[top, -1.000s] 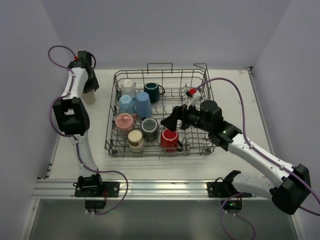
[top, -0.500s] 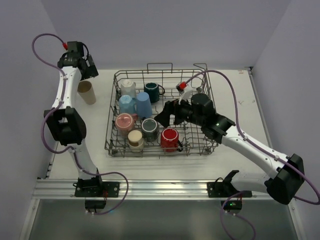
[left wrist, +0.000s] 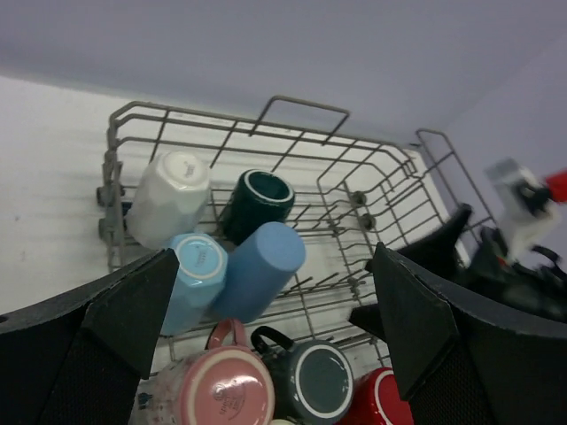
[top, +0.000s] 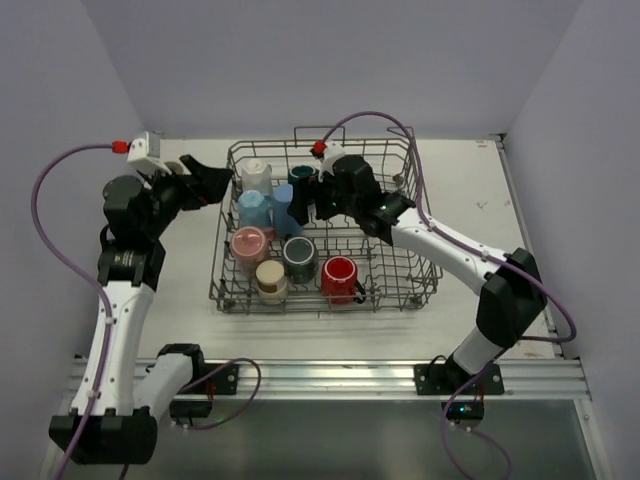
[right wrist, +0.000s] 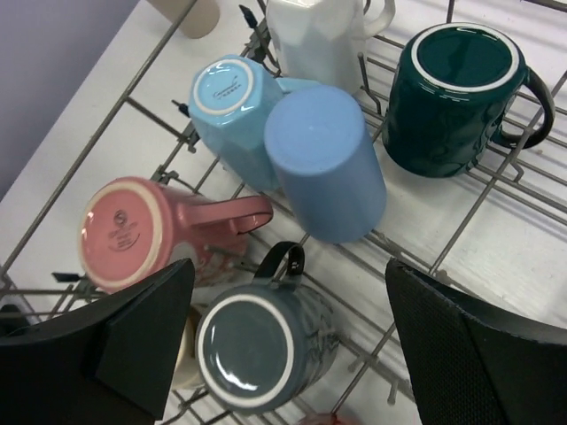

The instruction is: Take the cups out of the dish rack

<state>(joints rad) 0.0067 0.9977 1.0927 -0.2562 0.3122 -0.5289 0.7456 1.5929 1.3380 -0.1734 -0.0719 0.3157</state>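
At 12 o'clock, pale lavender back wall (top: 330,60) closing off top view, plain and matte. Left side wall (top: 45,110) running along 9 o'clock, right side wall (top: 600,140) along 3 o'clock, both same lavender, both meeting white flat tabletop (top: 470,190). Tabletop filling alcove between three walls, looking brightest toward 12 o'clock. Light falling soft and even. Silver aluminium rail (top: 330,378) lying across near edge at 6 o'clock. Grey-green strip (top: 330,445) showing below rail, nature unclear. Wrist views catching same lavender and white.

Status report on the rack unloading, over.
Both open, empty: left gripper at left edge of rack, right gripper over blue cup. Eight cups in rack, beige cup out. Light blue cup tight beside it.
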